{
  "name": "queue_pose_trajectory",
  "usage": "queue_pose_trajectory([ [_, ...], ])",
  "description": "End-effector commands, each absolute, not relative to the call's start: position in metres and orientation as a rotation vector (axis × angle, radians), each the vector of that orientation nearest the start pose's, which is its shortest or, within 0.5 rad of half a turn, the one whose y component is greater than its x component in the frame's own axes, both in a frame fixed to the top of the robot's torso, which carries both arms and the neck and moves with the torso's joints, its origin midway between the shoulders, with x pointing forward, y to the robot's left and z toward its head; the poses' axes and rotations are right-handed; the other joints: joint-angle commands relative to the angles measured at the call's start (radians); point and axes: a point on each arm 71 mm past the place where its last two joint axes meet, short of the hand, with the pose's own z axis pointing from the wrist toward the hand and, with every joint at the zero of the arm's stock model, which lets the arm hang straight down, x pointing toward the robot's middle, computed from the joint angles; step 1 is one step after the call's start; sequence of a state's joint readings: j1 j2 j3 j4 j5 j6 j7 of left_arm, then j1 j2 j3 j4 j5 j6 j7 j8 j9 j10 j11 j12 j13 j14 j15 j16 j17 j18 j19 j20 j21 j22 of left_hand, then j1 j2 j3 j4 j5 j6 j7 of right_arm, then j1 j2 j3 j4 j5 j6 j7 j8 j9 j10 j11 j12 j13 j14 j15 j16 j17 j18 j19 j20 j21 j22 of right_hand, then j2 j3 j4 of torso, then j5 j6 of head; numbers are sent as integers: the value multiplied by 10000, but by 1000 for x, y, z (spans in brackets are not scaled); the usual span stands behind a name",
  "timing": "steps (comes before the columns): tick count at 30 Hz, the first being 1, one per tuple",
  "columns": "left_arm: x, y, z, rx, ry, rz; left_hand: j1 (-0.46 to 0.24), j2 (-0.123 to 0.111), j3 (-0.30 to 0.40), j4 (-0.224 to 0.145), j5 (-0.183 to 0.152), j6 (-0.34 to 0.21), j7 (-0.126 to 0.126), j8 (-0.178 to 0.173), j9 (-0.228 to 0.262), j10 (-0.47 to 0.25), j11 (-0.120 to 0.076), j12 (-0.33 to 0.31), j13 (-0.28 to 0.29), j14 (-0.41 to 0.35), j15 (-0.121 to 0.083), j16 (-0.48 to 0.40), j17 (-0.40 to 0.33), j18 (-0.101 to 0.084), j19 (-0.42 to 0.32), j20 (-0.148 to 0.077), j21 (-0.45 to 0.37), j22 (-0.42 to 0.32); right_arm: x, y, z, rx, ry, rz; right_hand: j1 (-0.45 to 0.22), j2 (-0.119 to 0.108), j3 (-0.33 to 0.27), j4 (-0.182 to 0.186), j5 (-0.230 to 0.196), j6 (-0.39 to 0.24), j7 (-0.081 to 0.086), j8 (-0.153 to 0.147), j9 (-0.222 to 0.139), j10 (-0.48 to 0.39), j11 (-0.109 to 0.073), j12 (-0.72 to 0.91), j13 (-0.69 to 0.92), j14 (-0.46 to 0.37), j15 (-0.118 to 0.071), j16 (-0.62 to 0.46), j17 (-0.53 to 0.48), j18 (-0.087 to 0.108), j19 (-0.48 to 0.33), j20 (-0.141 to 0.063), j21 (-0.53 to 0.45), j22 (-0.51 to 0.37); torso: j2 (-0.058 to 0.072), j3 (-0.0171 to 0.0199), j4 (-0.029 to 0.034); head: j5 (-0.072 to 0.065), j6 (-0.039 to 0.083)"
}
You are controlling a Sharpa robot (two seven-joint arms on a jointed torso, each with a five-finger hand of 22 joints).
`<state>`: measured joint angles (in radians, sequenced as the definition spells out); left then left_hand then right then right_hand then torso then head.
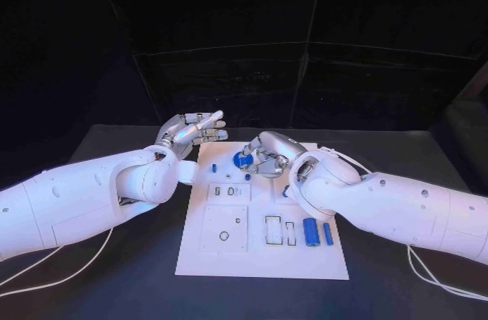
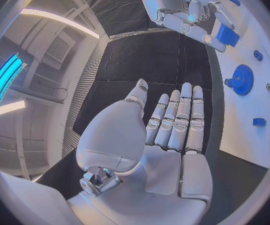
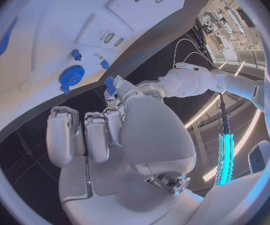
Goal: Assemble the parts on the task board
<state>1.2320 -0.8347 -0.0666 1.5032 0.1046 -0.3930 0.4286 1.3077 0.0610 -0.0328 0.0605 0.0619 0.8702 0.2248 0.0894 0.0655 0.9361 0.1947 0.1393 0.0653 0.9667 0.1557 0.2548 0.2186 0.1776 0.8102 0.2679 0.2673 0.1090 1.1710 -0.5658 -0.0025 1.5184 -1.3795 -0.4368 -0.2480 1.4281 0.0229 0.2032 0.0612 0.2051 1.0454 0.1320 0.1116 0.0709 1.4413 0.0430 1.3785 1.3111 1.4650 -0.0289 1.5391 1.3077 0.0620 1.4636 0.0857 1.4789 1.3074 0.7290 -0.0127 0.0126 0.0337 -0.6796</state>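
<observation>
Fingers of the right hand (image 1: 269,154) hide part of the blue gear (image 1: 244,159) at the task board's (image 1: 262,260) far end; they pinch a small blue part (image 3: 110,84) beside it. Left hand (image 1: 190,132) hovers flat, fingers straight, holding nothing, just off the board's far left corner. Two blue cylinders (image 1: 311,231) lie near the board's right edge. Black table (image 1: 122,278) beneath.

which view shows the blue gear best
The left wrist view: the blue gear lies unobstructed on the white board, teeth plain to see. The right wrist view shows it whole too, but smaller. In the head view it is partly hidden by the right hand.
</observation>
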Motion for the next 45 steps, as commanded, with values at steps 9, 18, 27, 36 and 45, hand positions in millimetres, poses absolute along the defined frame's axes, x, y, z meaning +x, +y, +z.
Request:
queue_pose_trajectory([
  [9, 500, 218, -173, -12047, 13139, -15001, 62, 46, -26, -14, 13, -58, 138, -60, 1, -67, 1, -44, -7, -66, -8, -34, 18, 56, 71, 2, -63, -12, 466, -52, -201, -691, 16866, 7922, 33, 15, 106, 2, 68, 41, -17, 35, 10, -26, 14, -32, 949, 898, 8, -50, 1936, -152, -13, -66, -7, 400, -5, 4, -7, 139, -120],
  [18, 500, 219, -173, -12042, 13130, -15005, 68, 51, -27, -20, 13, -56, 136, -60, 1, -65, 0, -42, -7, -64, -9, -35, 21, 56, 72, 2, -65, -13, 460, -45, -215, -846, 17198, 7811, 29, 14, 110, 2, 71, 41, -16, 35, 10, -27, 15, -33, 948, 899, 8, -47, 1942, -153, -12, -66, -6, 403, -2, 24, 0, 192, -174],
  [27, 500, 219, -173, -12046, 13134, -14999, 68, 51, -27, -20, 13, -56, 136, -60, 1, -65, 0, -42, -7, -64, -9, -35, 21, 56, 72, 2, -65, -13, 460, -44, -219, -931, 17298, 7690, 10, -1, 119, -1, 84, 40, -12, 31, 9, -23, 20, -28, 954, 897, 10, -53, 1931, -152, -14, -64, -9, 397, -5, 17, -10, 224, -239],
  [36, 501, 219, -173, -12049, 13133, -14989, 76, 60, -29, -28, 13, -51, 134, -59, 2, -62, -1, -39, -7, -66, -9, -38, 24, 55, 73, 1, -68, -16, 462, -46, -223, -1082, 17565, 7420, -9, -24, 130, -9, 96, 41, -10, 27, 9, -17, 21, -20, 962, 895, 13, -58, 1922, -150, -18, -63, -13, 389, -6, 20, -7, 238, -296],
  [45, 501, 219, -173, -12051, 13144, -14995, 76, 60, -29, -28, 13, -51, 134, -59, 2, -62, -1, -39, -7, -66, -9, -38, 24, 55, 73, 1, -68, -16, 462, -45, -226, -1214, 17718, 7403, -27, -46, 136, -15, 99, 43, -7, 25, 9, -16, 23, -18, 965, 897, 15, -53, 1931, -150, -18, -61, -13, 388, -7, 24, -11, 259, -337],
])
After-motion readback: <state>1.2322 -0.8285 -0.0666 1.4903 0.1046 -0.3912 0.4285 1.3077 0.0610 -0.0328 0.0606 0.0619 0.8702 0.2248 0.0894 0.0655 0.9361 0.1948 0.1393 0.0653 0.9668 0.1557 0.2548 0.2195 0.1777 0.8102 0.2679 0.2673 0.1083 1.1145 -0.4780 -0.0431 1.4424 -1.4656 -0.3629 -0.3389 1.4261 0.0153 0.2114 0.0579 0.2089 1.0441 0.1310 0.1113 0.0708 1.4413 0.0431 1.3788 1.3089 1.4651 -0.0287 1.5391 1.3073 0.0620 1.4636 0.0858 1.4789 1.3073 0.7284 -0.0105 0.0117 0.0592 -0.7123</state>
